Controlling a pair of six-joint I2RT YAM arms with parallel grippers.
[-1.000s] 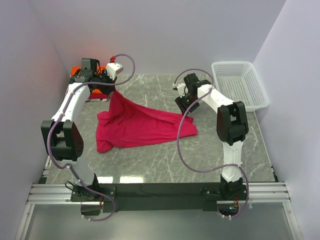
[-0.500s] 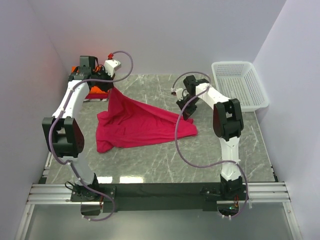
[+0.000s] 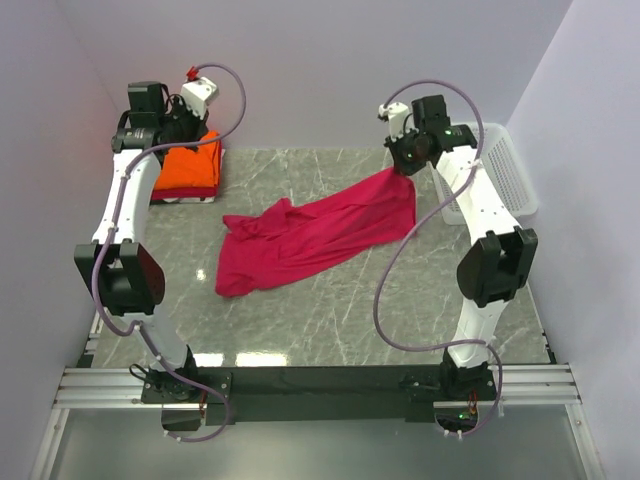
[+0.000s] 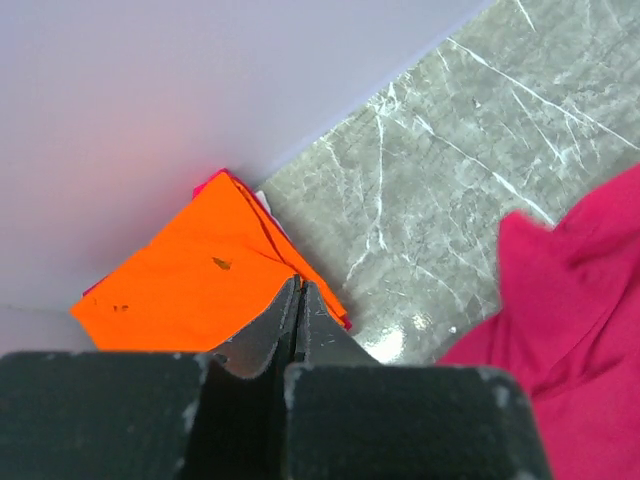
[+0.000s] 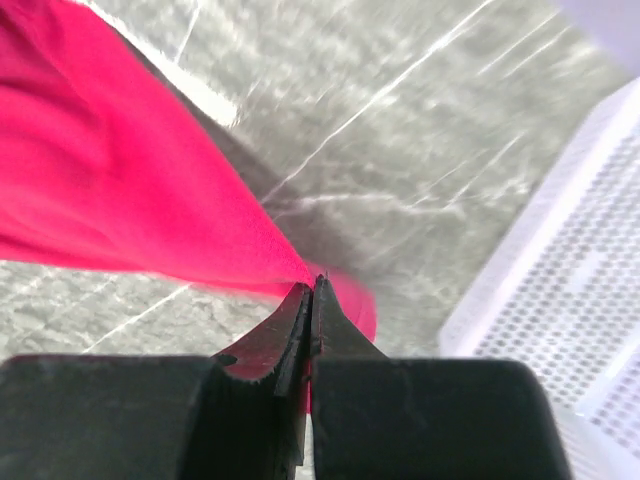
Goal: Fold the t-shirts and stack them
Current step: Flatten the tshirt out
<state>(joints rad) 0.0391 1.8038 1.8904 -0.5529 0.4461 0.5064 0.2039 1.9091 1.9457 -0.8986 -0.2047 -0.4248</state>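
A crimson-pink t-shirt (image 3: 320, 235) lies unfolded across the middle of the table, crumpled at its left end. Its far right corner is pulled up off the table, with my right gripper (image 3: 403, 165) shut on it. In the right wrist view the pink cloth (image 5: 120, 190) runs straight into the closed gripper (image 5: 315, 285). A folded orange t-shirt (image 3: 190, 165) rests on a red one at the back left corner. My left gripper (image 3: 185, 130) hovers above that stack, shut with nothing in it (image 4: 298, 287). The orange t-shirt (image 4: 190, 280) lies just beyond its tips.
A white mesh basket (image 3: 505, 175) stands at the back right, close beside the right arm (image 5: 570, 300). Lavender walls enclose the grey marble table (image 3: 330, 320) at the back and both sides. Purple cables loop off both arms.
The right gripper shut on the shirt's right corner and carried it up toward the back right, dragging the shirt rightward. The shirt's left end dropped from the left gripper, which rose toward the back left corner.
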